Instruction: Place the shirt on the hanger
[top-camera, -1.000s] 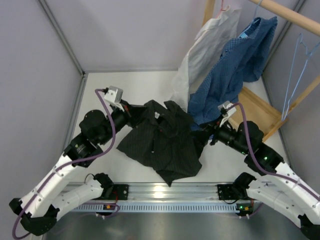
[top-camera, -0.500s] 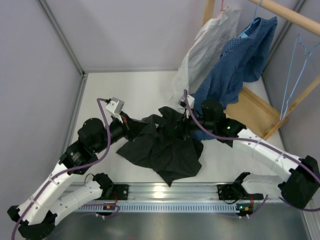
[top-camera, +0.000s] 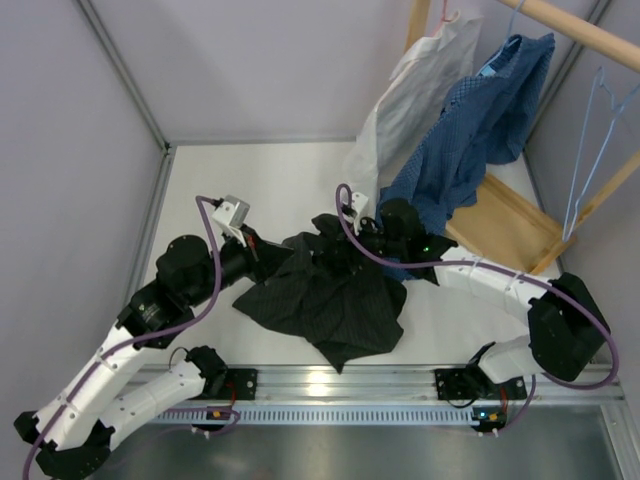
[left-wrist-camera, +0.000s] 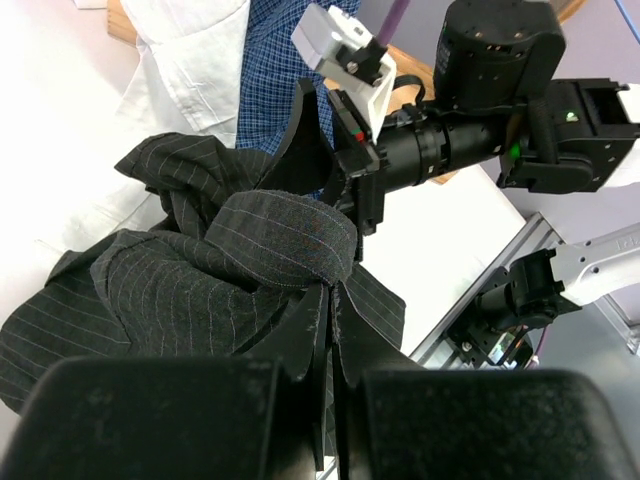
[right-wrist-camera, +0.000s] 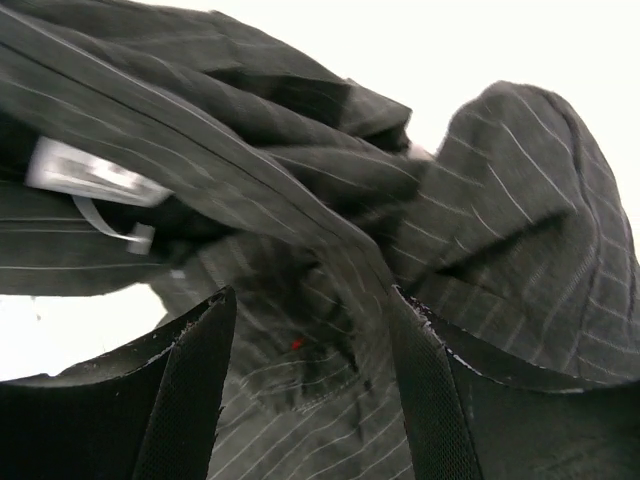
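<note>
**A:** Where's the shirt (top-camera: 330, 295)?

**B:** Middle of the counter (top-camera: 270, 180), just ahead of both my arms. It's a crumpled black heap, not laid flat. The cloth has fine pale pinstripes, folds are stacked on folds, and one flap trails toward the near edge.

**A:** Left gripper (left-wrist-camera: 327, 315)?

**B:** Pressed together at the heap's left side. On the left wrist camera a rolled fold sits right above the tips. I think cloth is pinched between them, but it's dark on dark, so I can't tell how much.

**A:** Right gripper (right-wrist-camera: 310, 305)?

**B:** Spread. Its fingers (right-wrist-camera: 190, 380) stand either side of a ridge of striped cloth at the top of the heap, not closed on it. The white neck label (right-wrist-camera: 85, 175) shows at the left of that wrist view, tucked under a fold.

**A:** Hanger (top-camera: 583, 165)?

**B:** Light-blue wire, hanging at the wooden rail (top-camera: 580, 30) on the far right, well apart from the shirt. A blue dotted shirt (top-camera: 470, 130) and a white shirt (top-camera: 405, 100) hang at the rack between it and the heap. The blue one's lower edge comes down just beside my right arm.
</note>
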